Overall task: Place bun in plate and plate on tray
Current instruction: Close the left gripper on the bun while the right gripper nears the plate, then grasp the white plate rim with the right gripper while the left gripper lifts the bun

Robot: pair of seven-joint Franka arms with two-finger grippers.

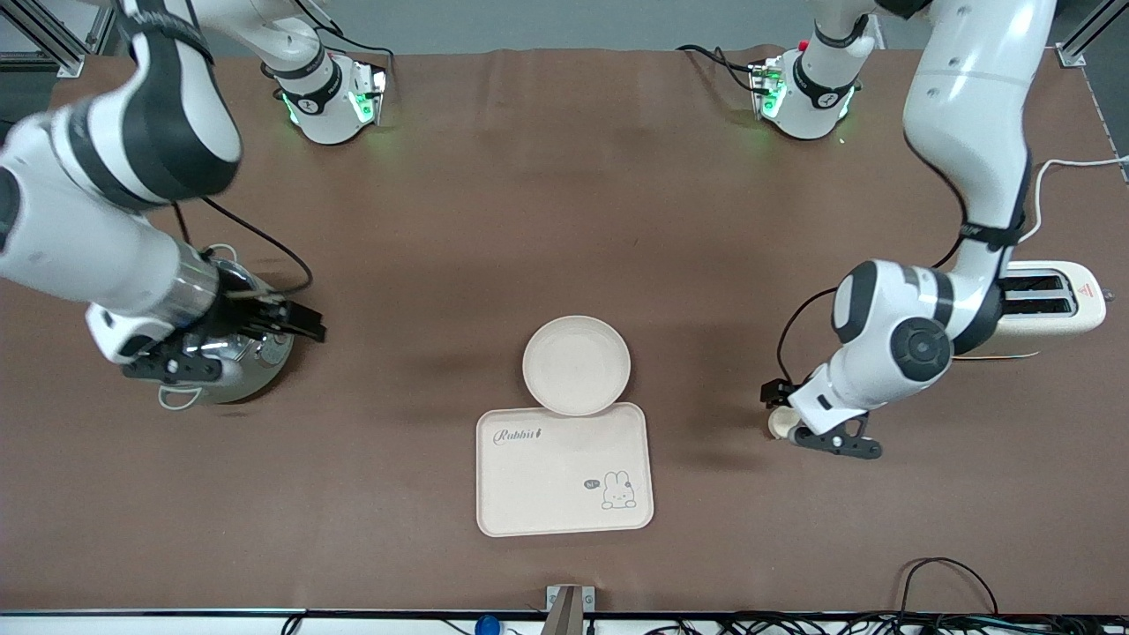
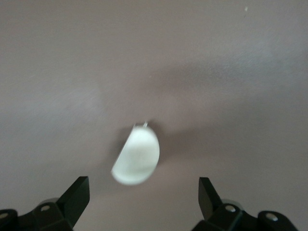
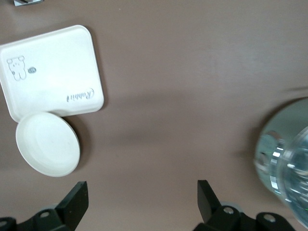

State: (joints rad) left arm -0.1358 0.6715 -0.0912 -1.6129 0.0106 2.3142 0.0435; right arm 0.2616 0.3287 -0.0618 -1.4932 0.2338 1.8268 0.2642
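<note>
Left gripper (image 2: 142,195): fingers spread wide, nothing between them, low over the cloth at the left arm's end of the table, directly above the bun (image 2: 136,155).
Key relation: in the left wrist view the bun lies centred in the gap, just ahead of the fingertips and clear of both, so I'd judge a short drop then a close should bracket it.
Bun axis: half-moon, flat cut edge on one side, rounded edge on the other; long axis runs roughly along the reach direction, slightly tilted, so the fingers would close across its short width.
Bun in front view: only a sliver (image 1: 780,422) shows beside the left gripper (image 1: 820,434), well apart from the plate (image 1: 576,364).
Nearer arm: left, by far.
Right gripper (image 3: 142,195): fingers apart, empty, moving quickly, high up near a shiny metal pot (image 1: 231,375) at the right arm's end.
Plate: round, shallow, raised rim, smooth cream, empty; its edge overlaps the tray (image 1: 564,472) rim on the side away from the front camera.
Tray: rounded rectangle, matte cream, "Rabbit" lettering, small rabbit drawing, empty.
Bun texture: pale, soft-looking dough, likely squashes if gripped hard.
Table cover: brown cloth, faint creases.
Other: cream toaster (image 1: 1054,302) beside the left arm.
</note>
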